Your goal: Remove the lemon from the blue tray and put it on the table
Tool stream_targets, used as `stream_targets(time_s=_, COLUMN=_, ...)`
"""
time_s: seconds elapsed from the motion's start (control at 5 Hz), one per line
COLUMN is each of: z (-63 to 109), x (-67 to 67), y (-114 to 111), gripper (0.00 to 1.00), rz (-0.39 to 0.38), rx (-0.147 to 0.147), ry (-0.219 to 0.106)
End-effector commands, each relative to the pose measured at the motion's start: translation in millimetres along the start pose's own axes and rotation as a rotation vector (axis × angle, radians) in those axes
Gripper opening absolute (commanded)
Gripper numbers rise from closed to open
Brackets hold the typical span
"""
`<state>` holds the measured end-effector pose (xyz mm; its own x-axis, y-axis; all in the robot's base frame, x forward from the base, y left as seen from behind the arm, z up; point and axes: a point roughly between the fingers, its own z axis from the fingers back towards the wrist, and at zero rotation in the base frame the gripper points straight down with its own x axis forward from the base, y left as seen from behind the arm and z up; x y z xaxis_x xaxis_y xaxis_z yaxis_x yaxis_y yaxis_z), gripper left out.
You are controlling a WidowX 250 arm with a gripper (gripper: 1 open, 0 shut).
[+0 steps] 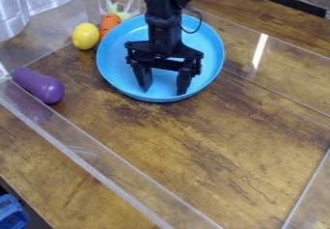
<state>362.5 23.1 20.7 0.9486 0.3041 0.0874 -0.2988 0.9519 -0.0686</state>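
Observation:
The blue tray [204, 42] lies at the back middle of the wooden table [194, 156]. The yellow lemon [85, 36] rests on the table just left of the tray's rim, outside it. My black gripper [164, 81] hangs over the tray's near half, pointing down. Its jaws stand wide open with nothing between them, and the fingertips are close above the tray floor. The lemon is well to the gripper's left.
An orange carrot [111, 21] lies behind the lemon, against the tray's left rim. A purple eggplant [39, 86] sits near the table's left edge. Clear raised edges border the table on the left and front.

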Motion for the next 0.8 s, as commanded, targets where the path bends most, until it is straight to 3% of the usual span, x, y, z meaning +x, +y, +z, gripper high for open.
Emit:
stream_targets(time_s=0.0, z=-16.5, x=-25.4, y=11.5, gripper=1.0, rz=-0.01, rx=0.015, ry=0.064)
stream_targets(time_s=0.6, z=-14.1, x=-38.1, y=31.0, gripper=1.0, rz=-0.029, rx=0.018, ry=0.064)
